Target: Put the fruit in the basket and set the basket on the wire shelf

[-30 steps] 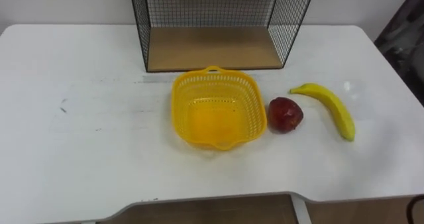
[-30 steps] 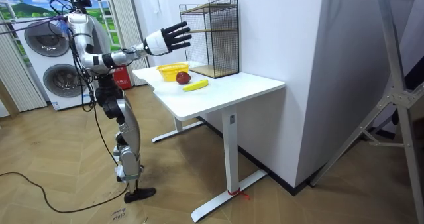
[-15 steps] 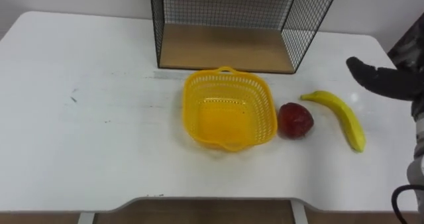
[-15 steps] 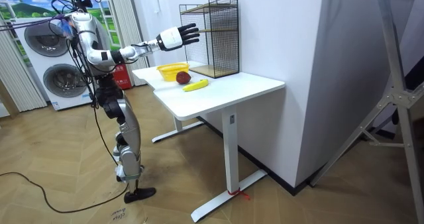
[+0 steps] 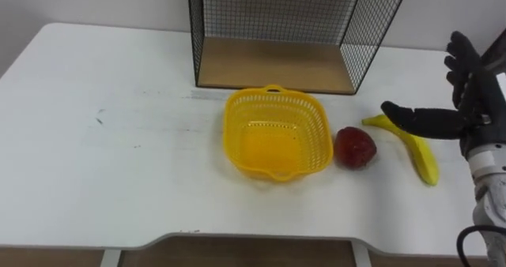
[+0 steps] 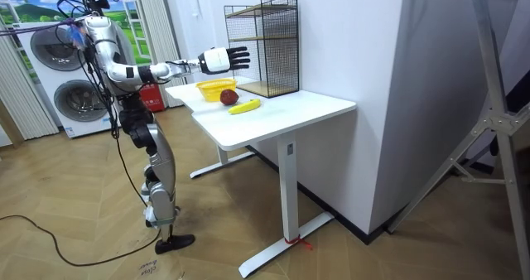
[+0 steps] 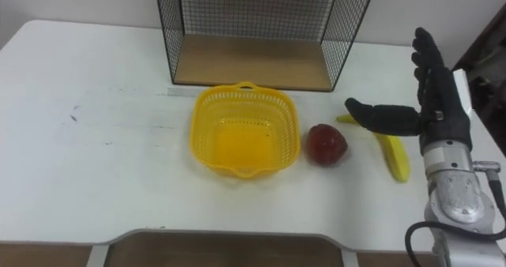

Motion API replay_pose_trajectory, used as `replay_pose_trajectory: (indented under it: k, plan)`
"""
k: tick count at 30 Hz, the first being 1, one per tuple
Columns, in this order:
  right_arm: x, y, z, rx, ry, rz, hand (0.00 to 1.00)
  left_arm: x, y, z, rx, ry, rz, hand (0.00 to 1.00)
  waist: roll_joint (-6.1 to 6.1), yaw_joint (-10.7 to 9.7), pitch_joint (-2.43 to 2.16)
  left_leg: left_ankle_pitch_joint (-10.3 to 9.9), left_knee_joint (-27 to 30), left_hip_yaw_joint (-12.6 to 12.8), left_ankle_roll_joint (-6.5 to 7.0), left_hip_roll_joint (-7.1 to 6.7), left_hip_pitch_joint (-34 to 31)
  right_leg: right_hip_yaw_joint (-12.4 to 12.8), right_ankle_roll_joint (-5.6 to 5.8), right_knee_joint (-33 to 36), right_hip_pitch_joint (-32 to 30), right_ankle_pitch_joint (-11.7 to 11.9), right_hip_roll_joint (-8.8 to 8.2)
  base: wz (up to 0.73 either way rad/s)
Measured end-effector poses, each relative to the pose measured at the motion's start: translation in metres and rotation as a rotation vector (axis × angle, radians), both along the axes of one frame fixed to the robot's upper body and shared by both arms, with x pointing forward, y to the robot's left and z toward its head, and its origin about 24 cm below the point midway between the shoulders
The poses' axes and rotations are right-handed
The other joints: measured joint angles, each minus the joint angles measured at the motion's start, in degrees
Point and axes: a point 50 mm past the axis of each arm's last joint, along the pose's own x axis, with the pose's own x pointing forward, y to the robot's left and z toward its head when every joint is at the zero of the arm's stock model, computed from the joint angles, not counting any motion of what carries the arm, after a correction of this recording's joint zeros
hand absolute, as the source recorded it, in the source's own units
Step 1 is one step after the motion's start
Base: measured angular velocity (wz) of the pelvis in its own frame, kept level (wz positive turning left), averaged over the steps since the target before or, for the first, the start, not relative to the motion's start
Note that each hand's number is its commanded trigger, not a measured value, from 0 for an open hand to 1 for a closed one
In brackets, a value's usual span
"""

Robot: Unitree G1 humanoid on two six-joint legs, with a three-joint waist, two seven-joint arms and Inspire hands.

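The yellow plastic basket (image 5: 277, 133) (latticed walls, nothing inside) sits on the white table (image 5: 118, 141), just in front of the black wire shelf (image 5: 273, 65) with its wooden floor. Just beside the basket's right rim lies a dark red apple (image 5: 355, 147), and near that a curved yellow banana (image 5: 423, 152). The right hand (image 5: 474, 105) hangs above the table with fingers spread, holding nothing, its thumb crossing in front of the banana's stem end.

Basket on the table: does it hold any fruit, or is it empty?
Empty. The basket shows its bare yellow bottom; the apple and banana lie on the table to its right.
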Motion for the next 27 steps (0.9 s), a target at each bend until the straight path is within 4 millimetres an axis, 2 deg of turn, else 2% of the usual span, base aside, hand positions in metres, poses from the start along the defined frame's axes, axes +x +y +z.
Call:
replay_pose_trajectory:
  k: [7, 11, 14, 23, 27]
  plan:
    - [0.000, 0.002, -0.001, -0.077, 0.023, 0.023, 0.00, 0.001, 0.000, 0.000, 0.001, -0.002, -0.003, 0.00, -0.60, 0.0, -0.18, 0.0, 0.0, 0.0, 0.00, -0.01, -0.1, -0.1, 0.00, 0.0, -0.2, 0.0, -0.03, 0.00]
    - [0.001, 0.002, -0.002, -0.099, 0.037, 0.026, 0.00, 0.001, 0.000, 0.000, 0.002, 0.000, -0.003, 0.00, -0.73, 0.1, -0.13, 0.0, 0.0, 0.0, 0.00, 0.01, -0.1, -0.1, 0.00, 0.1, -0.1, 0.0, -0.03, 0.00]
    - [0.001, 0.002, -0.017, -0.091, 0.112, 0.044, 0.00, 0.002, 0.000, 0.000, 0.003, -0.001, -0.009, 0.00, -0.86, 0.1, -0.12, 0.0, 0.0, 0.0, 0.00, 0.03, 0.1, -0.2, 0.00, 0.1, 0.0, 0.0, -0.05, 0.00]
    - [0.001, 0.021, -0.039, -0.070, 0.240, 0.176, 0.00, 0.014, 0.005, 0.002, 0.016, -0.010, -0.063, 0.00, -1.19, 0.2, -0.01, 0.0, 0.1, -0.1, 0.00, 0.03, -0.3, 0.0, -0.01, 0.1, -0.2, 0.0, 0.00, 0.00]
    - [0.001, 0.034, -0.045, -0.075, 0.275, 0.258, 0.00, 0.019, 0.002, 0.001, 0.009, -0.016, -0.088, 0.00, -1.56, 1.1, 0.04, 0.0, 0.0, 0.0, 0.00, 0.01, -0.3, 0.0, 0.00, 0.0, -0.2, 0.0, 0.03, 0.00]
